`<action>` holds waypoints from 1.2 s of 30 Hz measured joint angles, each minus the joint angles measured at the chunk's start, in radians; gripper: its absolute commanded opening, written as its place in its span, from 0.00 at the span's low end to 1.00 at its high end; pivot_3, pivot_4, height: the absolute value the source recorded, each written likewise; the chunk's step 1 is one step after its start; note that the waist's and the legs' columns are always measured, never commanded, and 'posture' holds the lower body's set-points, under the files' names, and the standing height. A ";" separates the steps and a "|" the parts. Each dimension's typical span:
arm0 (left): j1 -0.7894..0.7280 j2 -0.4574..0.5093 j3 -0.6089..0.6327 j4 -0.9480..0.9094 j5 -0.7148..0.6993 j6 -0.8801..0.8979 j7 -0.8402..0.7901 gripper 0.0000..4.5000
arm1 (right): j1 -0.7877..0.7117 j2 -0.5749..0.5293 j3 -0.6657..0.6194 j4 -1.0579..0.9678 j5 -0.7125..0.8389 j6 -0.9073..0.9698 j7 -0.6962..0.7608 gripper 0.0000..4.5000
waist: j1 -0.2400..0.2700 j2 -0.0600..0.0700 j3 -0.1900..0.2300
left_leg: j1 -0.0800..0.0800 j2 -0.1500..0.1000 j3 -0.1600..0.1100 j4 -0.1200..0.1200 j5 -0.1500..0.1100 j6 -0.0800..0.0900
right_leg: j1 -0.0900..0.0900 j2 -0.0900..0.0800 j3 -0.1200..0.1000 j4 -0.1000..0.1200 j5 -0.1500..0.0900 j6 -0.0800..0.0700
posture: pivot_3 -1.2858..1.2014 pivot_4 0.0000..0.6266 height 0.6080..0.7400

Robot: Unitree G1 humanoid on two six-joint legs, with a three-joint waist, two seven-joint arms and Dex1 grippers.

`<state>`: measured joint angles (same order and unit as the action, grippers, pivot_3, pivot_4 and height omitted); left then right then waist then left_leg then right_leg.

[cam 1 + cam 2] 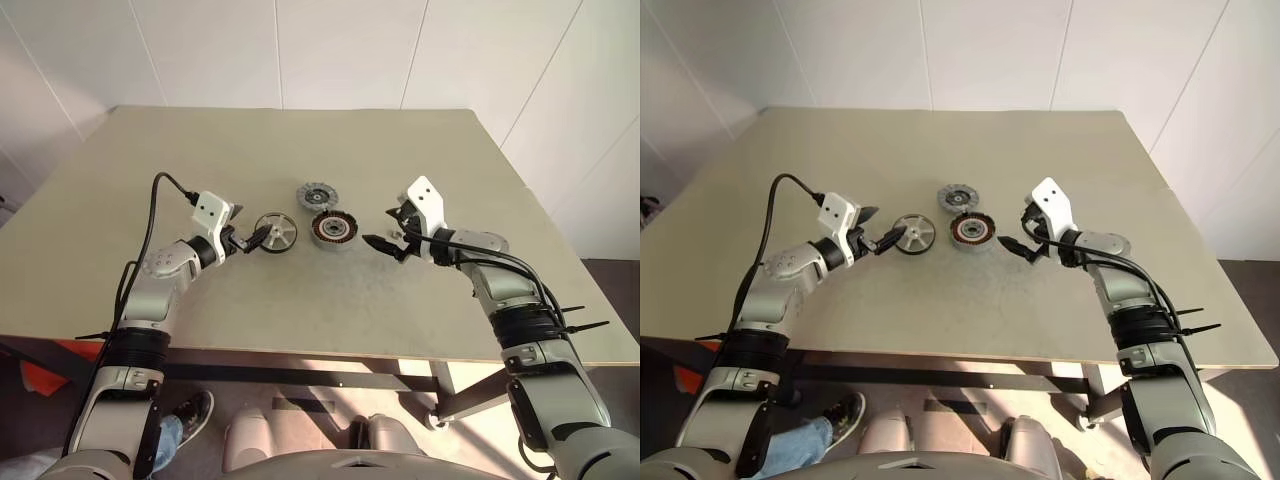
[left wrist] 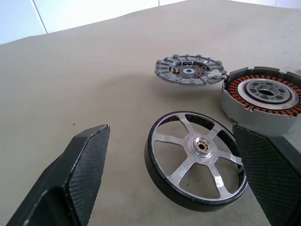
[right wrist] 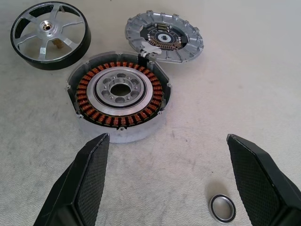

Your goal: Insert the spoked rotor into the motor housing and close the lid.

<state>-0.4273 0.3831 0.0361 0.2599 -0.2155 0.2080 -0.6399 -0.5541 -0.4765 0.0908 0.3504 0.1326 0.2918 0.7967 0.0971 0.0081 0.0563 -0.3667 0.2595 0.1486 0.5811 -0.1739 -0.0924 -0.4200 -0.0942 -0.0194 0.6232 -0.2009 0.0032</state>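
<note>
Your left tool (image 1: 252,240) hangs spread wide just above the table (image 1: 300,310), its fingers (image 2: 80,174) flanking the near edge of the rotor (image 1: 275,231) without touching it. You have that arm bent at the elbow and reaching forward and inward, the tool lying close to level. Your right tool (image 1: 385,238) mirrors it from the other side, also spread and holding nothing, tipped a little more downward and aimed at the housing (image 1: 333,229), which sits just ahead of its fingertips (image 3: 87,181) and apart from them.

You see all three parts lying flat near the table's middle. Rotor and housing sit side by side, close but not touching, rotor on the left. Behind them, the lid (image 1: 317,195) rests between the two and near the housing's far rim. A small metal ring (image 3: 222,207) lies on the table between the right tool's fingers.
</note>
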 measured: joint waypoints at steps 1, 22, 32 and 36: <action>0.000 0.000 0.000 0.000 0.000 0.000 0.000 0.98 | 0.000 0.000 0.000 0.000 0.000 0.000 0.000 1.00 | 0.000 0.000 0.000 | 0.000 0.000 0.000 0.000 0.000 0.000 | 0.000 0.000 0.000 0.000 0.000 0.000 | 0.52 0.00 1.00; 0.002 -0.001 -0.001 -0.002 0.006 -0.002 0.010 0.98 | -0.020 -0.012 0.004 0.021 -0.021 -0.018 0.010 1.00 | 0.000 0.000 0.000 | 0.000 0.000 0.000 0.000 0.000 0.000 | 0.000 0.000 0.000 0.000 0.000 0.000 | 0.52 0.00 1.00; -0.044 -0.001 0.018 0.022 0.059 -0.056 0.103 0.98 | -0.096 -0.050 0.109 0.183 -0.223 -0.253 -0.056 1.00 | -0.001 0.000 0.000 | 0.000 0.000 0.000 0.000 0.000 0.000 | 0.000 0.000 0.000 0.000 0.000 0.000 | 0.52 0.00 1.00; -0.048 -0.029 0.017 0.022 0.055 -0.057 0.102 0.98 | -0.100 -0.006 0.084 0.178 -0.169 -0.244 -0.015 1.00 | -0.002 0.000 0.000 | -0.001 0.000 0.000 0.000 0.000 0.000 | -0.001 0.000 0.000 0.000 0.000 0.000 | 0.52 0.00 1.00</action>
<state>-0.4751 0.3546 0.0527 0.2815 -0.1609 0.1505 -0.5378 -0.6539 -0.4821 0.1748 0.5282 -0.0360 0.0474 0.7813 0.0954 0.0081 0.0563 -0.3681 0.2595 0.1485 0.5814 -0.1741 -0.0921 -0.4207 -0.0941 -0.0196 0.6228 -0.2009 0.0032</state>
